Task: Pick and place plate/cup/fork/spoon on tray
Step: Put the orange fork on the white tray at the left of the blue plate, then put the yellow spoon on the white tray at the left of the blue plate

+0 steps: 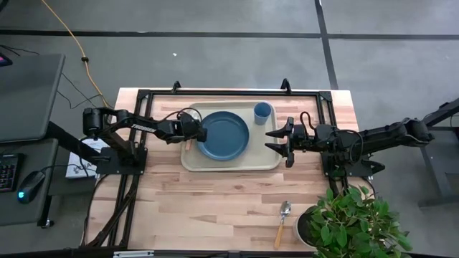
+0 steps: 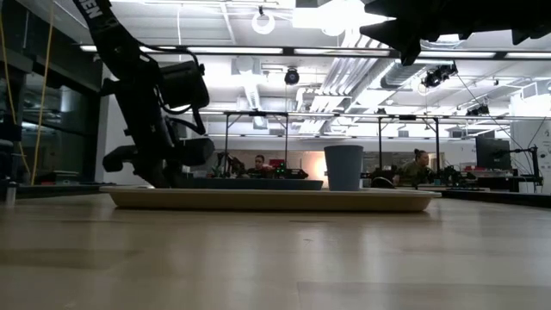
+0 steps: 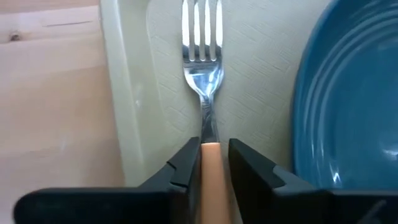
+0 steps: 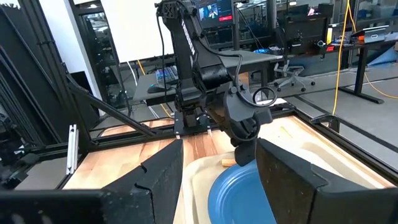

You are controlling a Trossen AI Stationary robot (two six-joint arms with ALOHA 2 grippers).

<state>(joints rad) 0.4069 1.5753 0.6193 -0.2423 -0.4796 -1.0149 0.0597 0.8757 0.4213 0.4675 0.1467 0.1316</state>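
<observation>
While the left hand (image 3: 211, 171) is hanging low over the left end of the tray (image 1: 229, 163), its two fingers (image 3: 180, 168) are opening around the orange handle of the fork (image 3: 203, 74), whose tines are lying on the tray floor between the tray's rim and the plate (image 1: 223, 134). That dark blue plate is sitting on the tray's left-centre part, just beside the fork, and the light blue cup (image 1: 262, 111) is standing upright at the tray's far right corner. Over the tray's right end the right hand (image 1: 276, 138) is hovering with its fingers spread wide apart and nothing between them, pointing toward the plate. Well apart from the tray, the spoon (image 1: 282, 221) is lying on the wooden desk (image 1: 215, 208) near its front edge, with its bowl toward the tray, close beside a potted plant (image 1: 348, 222) at the desk's front right corner.
</observation>
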